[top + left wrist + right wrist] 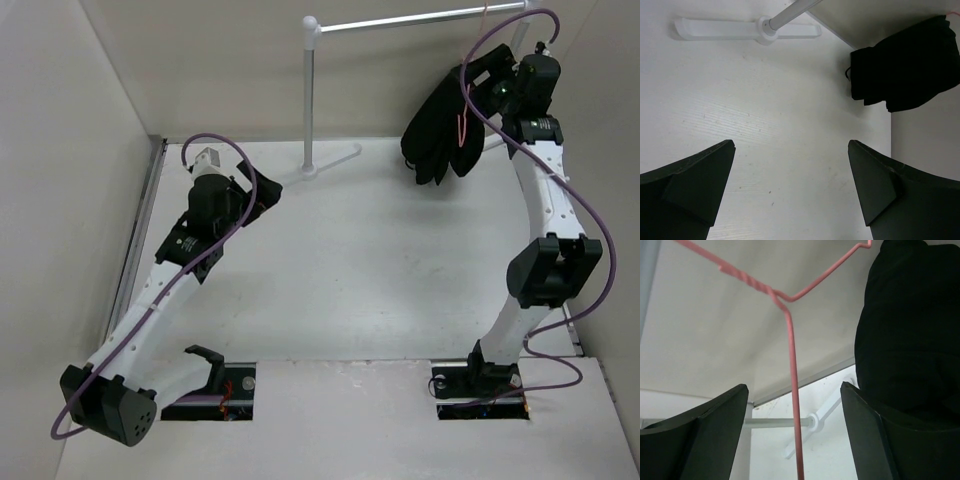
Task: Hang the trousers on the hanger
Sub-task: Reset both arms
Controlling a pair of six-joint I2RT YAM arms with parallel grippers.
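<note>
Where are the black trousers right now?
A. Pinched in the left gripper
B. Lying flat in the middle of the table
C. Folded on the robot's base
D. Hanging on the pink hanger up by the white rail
D: the trousers hang bunched on the hanger under the rail in the far right corner, while the left gripper is open over bare table with nothing in it.

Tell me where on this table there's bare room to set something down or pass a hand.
The widest bare patch is the middle of the table, bordered by the left tool, the rack's foot and the right arm, running to the near edge. The far right corner is crowded: trousers, hanger and right tool cluster there.
</note>
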